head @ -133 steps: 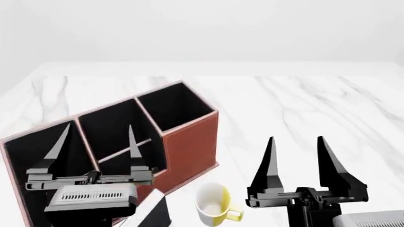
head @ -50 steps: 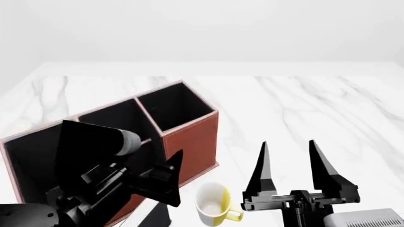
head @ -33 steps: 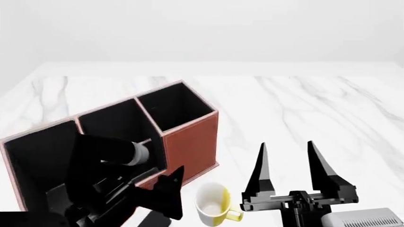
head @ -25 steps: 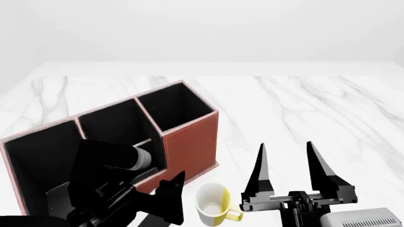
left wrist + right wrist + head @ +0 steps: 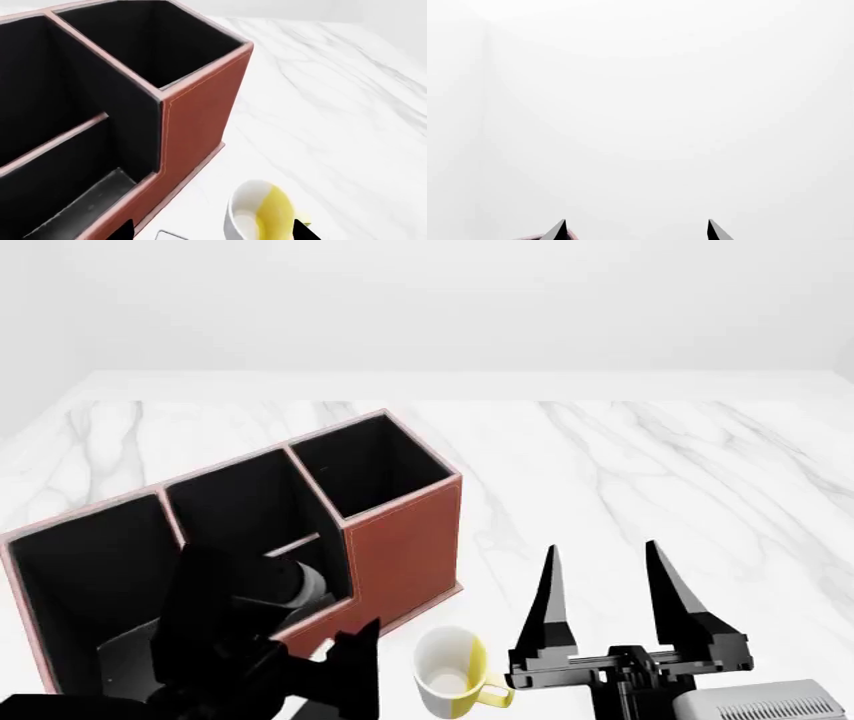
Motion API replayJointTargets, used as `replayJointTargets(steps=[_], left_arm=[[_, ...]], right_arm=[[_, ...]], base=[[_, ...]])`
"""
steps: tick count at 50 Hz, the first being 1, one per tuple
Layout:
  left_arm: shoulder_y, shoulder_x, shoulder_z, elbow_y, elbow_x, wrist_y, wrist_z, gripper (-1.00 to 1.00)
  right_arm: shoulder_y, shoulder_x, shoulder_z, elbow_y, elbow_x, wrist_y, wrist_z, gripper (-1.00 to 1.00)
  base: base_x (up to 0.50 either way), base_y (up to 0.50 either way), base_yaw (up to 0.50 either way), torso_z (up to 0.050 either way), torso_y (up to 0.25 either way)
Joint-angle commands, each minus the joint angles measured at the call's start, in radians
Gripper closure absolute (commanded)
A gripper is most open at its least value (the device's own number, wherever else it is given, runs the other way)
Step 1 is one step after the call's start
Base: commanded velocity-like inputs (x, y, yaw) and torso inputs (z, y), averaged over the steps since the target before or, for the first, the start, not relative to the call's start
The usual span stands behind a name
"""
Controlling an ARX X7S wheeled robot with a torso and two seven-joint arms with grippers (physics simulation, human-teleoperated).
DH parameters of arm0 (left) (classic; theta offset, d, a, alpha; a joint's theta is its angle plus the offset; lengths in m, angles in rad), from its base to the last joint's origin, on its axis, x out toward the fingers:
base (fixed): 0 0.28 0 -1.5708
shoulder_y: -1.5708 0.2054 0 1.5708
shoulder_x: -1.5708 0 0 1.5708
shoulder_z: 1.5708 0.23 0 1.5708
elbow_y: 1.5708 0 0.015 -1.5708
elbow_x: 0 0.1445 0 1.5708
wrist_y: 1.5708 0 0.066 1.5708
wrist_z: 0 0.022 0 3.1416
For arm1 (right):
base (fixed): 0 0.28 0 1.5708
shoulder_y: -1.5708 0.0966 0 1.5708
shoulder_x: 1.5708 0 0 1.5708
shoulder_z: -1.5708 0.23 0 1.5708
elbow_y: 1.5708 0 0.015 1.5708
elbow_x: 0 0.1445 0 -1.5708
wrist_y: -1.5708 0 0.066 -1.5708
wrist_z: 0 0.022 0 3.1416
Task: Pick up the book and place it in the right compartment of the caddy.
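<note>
While the marble counter [image 5: 641, 460] carries the caddy [image 5: 400, 550] toward its left edge, the right compartment [image 5: 367, 465] stands open-mouthed at the caddy's far end. My right gripper [image 5: 603, 570] points up, fingers spread; my left gripper [image 5: 210, 231] hangs spread over the book. Only a pale sliver of the book [image 5: 170, 235] shows beside the caddy's base, toward the counter's near edge.

Left gripper [image 5: 350, 665] rotated from fingers-up to pointing toward 4 o'clock, sinking lower beside the caddy [image 5: 400, 550]; right gripper [image 5: 607, 590] dropped slightly toward 6 o'clock.
</note>
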Motion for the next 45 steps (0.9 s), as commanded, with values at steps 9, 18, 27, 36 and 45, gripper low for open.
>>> replayJointTargets(steps=[9, 18, 27, 36, 45], left_arm=[[0.050, -0.009, 0.012, -0.017, 0.065, -0.023, 0.043, -1.00], [0.081, -0.015, 0.019, -0.013, 0.109, -0.039, 0.065, -1.00], [0.093, -0.021, 0.030, -0.017, 0.132, -0.047, 0.072, -1.00], [0.075, -0.045, 0.064, -0.011, 0.112, -0.065, 0.037, -1.00], [0.063, -0.055, 0.089, -0.053, 0.195, -0.107, 0.077, -1.00]], right_arm=[[0.001, -0.006, 0.010, -0.005, -0.010, 0.003, -0.011, -1.00], [0.001, -0.003, 0.006, -0.002, -0.009, 0.001, -0.007, -1.00], [0.002, 0.001, 0.003, -0.004, -0.008, 0.001, -0.003, -1.00], [0.005, 0.003, 0.003, -0.002, -0.006, -0.002, 0.003, -1.00], [0.002, 0.007, -0.001, 0.001, -0.006, -0.008, 0.006, -1.00]], base=[[0.00, 0.00, 0.00, 0.000, 0.000], [0.00, 0.00, 0.00, 0.000, 0.000], [0.00, 0.00, 0.00, 0.000, 0.000], [0.00, 0.00, 0.00, 0.000, 0.000], [0.00, 0.00, 0.00, 0.000, 0.000]])
